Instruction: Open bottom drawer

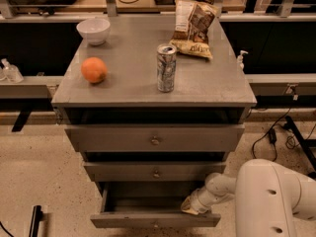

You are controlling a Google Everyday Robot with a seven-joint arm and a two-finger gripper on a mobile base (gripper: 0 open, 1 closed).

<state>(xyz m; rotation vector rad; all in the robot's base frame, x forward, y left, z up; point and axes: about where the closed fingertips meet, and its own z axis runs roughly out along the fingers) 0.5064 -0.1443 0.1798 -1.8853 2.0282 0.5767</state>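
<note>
The bottom drawer (154,220) is the lowest grey front of three, with a small round knob, and it stands pulled out from the cabinet, its dark inside showing. My gripper (189,206) reaches in from the right at the end of the white arm (269,196). It sits at the drawer's right side, just behind the front panel's top edge. The middle drawer (156,172) and the top drawer (155,139) are shut.
On the cabinet top (128,90) stand an orange (94,69), a drink can (166,67), a white bowl (94,30) and a chip bag (194,27). Cables (271,135) lie on the floor at right. A dark bar (35,221) lies at lower left.
</note>
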